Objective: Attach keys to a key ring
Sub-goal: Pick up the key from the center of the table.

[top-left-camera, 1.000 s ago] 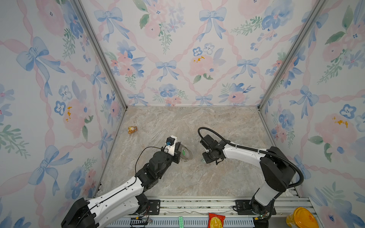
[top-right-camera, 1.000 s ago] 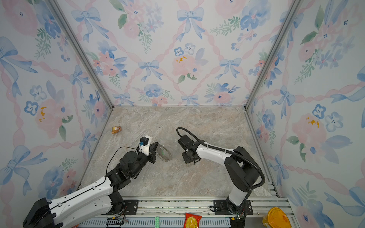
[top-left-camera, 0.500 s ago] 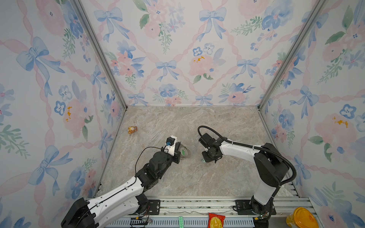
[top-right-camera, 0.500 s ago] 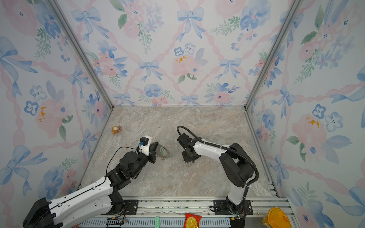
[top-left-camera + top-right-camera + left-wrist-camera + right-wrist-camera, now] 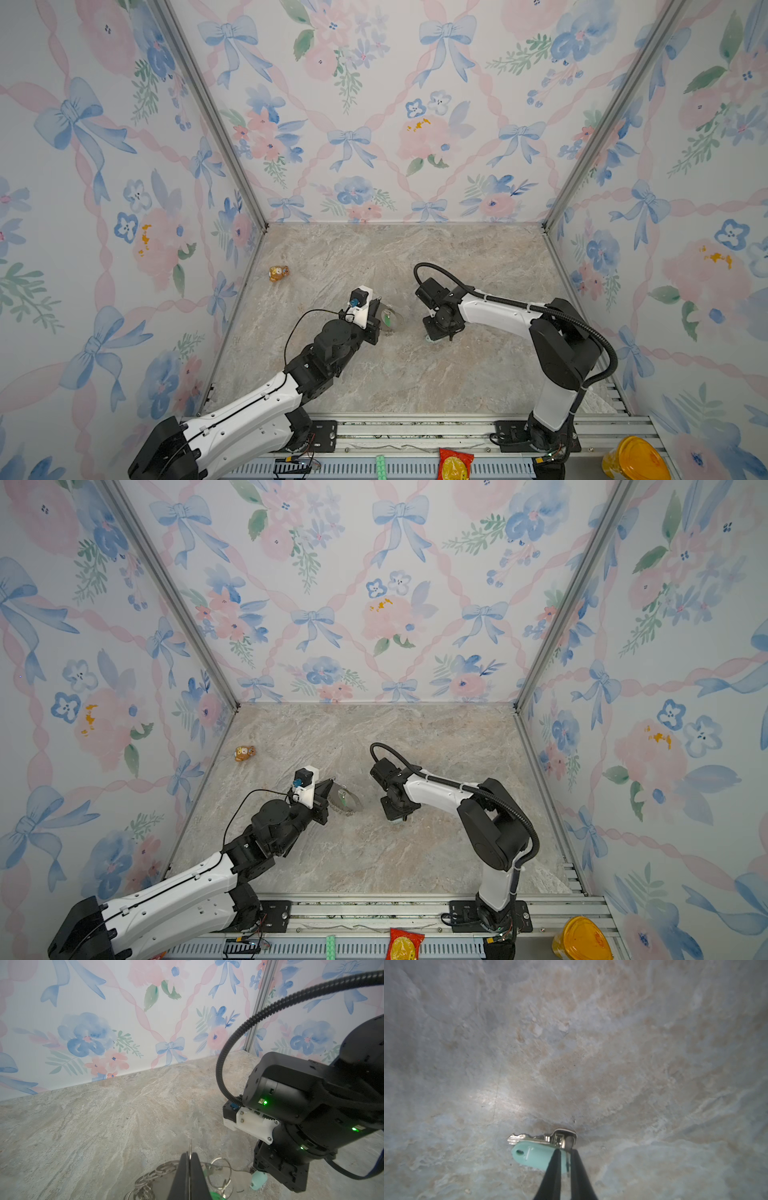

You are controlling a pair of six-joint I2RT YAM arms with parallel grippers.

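Observation:
My left gripper (image 5: 189,1154) is shut on one thin silver ring of the key ring (image 5: 158,1169), which it holds well above the floor at mid-left (image 5: 392,320). A bright green key (image 5: 216,1195) hangs among the rings and also shows in a top view (image 5: 343,799). The mint-tag key (image 5: 533,1155) lies flat on the floor, silver blade (image 5: 517,1138) beside the tag. My right gripper (image 5: 566,1152) points straight down over that key's head. Its fingers (image 5: 556,1159) stand a narrow gap apart, and the key's thin wire loop is in that gap. The mint tag peeks out under this gripper (image 5: 258,1180).
An orange-brown bear figurine (image 5: 278,273) sits near the left wall. Floral walls close the floor on three sides. Along the front rail lie a red-and-yellow snack packet (image 5: 455,463) and a yellow container (image 5: 633,459). The two wrists are about a hand's width apart.
The right gripper's jaws have narrowed around the mint-tag key's wire loop, and the wrist has shifted slightly toward the left arm. The left arm has stayed still, but the hanging key ring has swung a little.

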